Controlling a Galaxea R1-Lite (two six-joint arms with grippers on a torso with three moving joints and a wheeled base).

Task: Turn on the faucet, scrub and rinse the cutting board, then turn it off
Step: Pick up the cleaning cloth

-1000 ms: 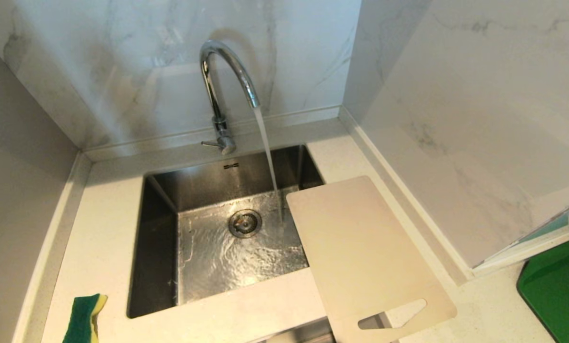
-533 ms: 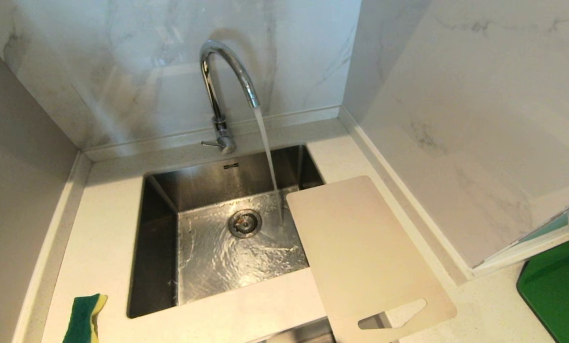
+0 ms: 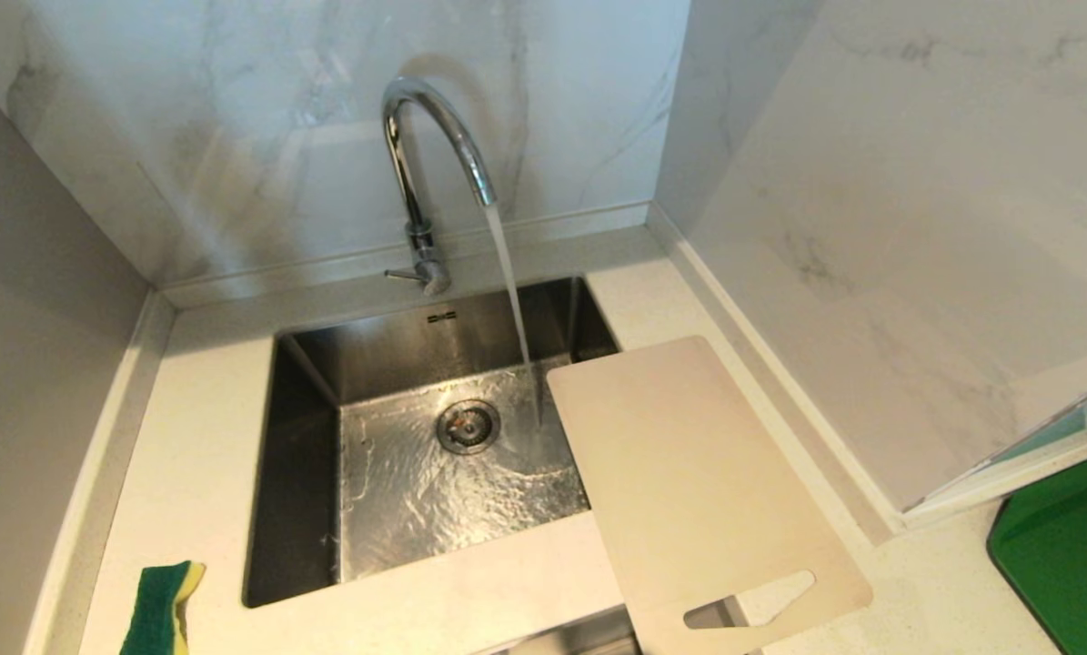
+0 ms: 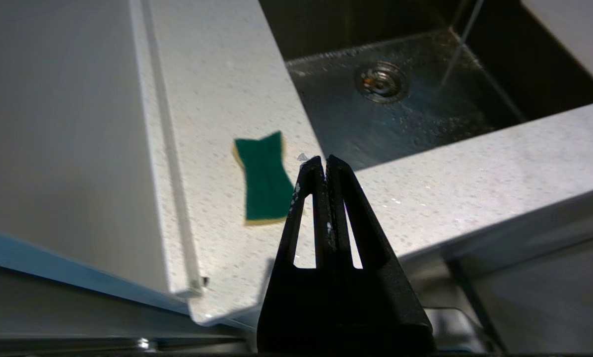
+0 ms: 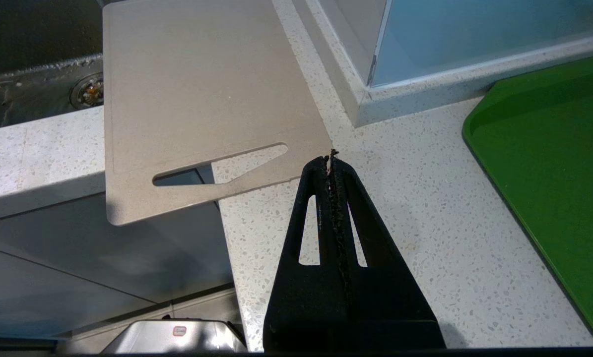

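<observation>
Water ran; the right gripper waited off the sink [image 3: 306, 473] while the left one moved.
The faucet [image 3: 425, 155] streamed left of the cutting board [image 3: 689, 482], which overhung the sink's right rim, likely staged for rinsing; the left gripper [image 4: 324, 159] and right gripper [image 5: 330, 158] were closed, empty.

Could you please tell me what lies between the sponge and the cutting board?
The sink, with water running over its drain, separates the sponge from the cutting board; the head view shows it.

Beige cutting board [image 3: 698, 473], chrome faucet [image 3: 429, 155]

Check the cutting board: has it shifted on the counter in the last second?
No. The cutting board keeps the same overlap of the sink's right corner, handle slot past the counter's front edge.
</observation>
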